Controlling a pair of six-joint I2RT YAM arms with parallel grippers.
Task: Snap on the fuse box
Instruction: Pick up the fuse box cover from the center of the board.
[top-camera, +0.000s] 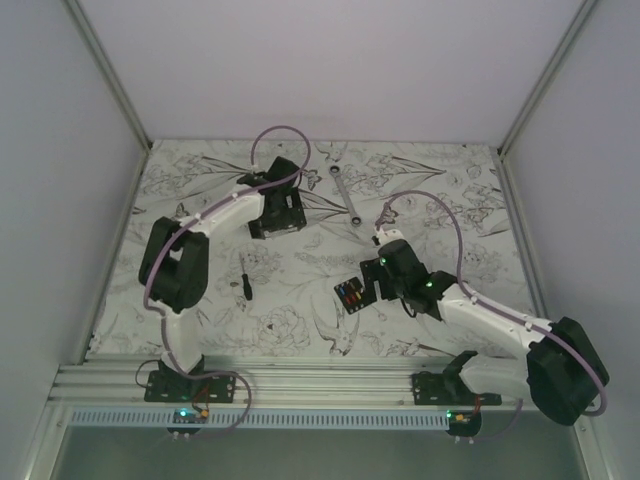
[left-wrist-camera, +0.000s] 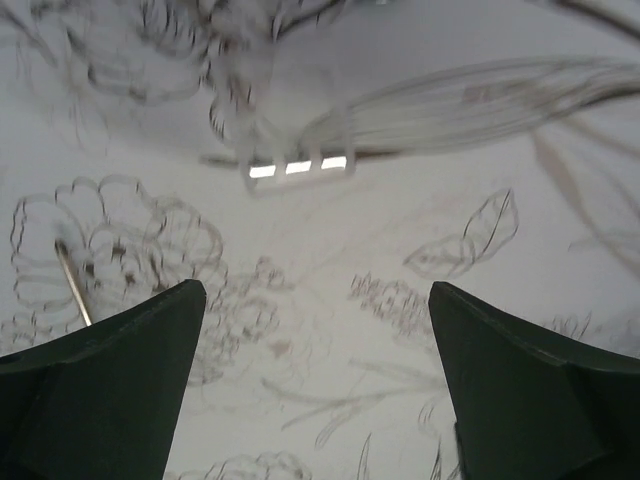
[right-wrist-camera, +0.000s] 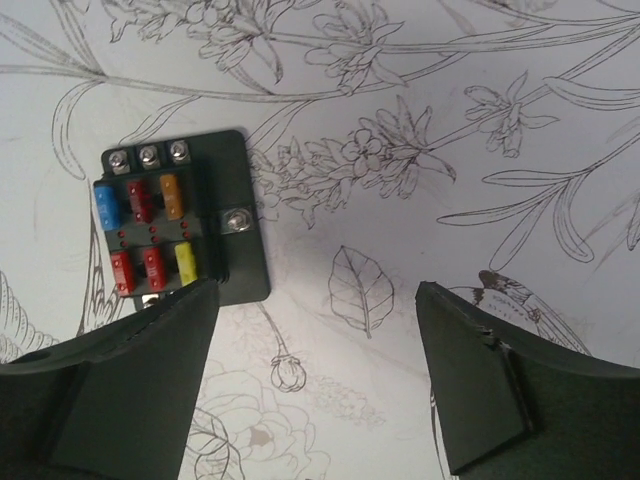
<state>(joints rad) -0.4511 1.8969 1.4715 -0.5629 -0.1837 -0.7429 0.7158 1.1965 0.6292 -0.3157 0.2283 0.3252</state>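
The fuse box (right-wrist-camera: 185, 215) is a black base lying flat on the flower-print table, its red, blue, orange and yellow fuses showing; it also appears in the top view as the fuse box (top-camera: 350, 295). My right gripper (right-wrist-camera: 315, 300) is open just right of it. Its left finger (right-wrist-camera: 150, 370) overlaps the box's near corner in the view, and only table lies between the fingers. A clear plastic cover (left-wrist-camera: 297, 150) lies on the table ahead of my left gripper (left-wrist-camera: 315, 300), which is open and holds nothing. From above, the left gripper (top-camera: 275, 215) is at the back, the right gripper (top-camera: 372, 285) mid-table.
A black-handled screwdriver (top-camera: 245, 275) lies left of centre. A metal wrench (top-camera: 345, 195) lies at the back, between the arms. A thin metal rod (left-wrist-camera: 72, 285) shows at the left of the left wrist view. Walls close the table's sides and back.
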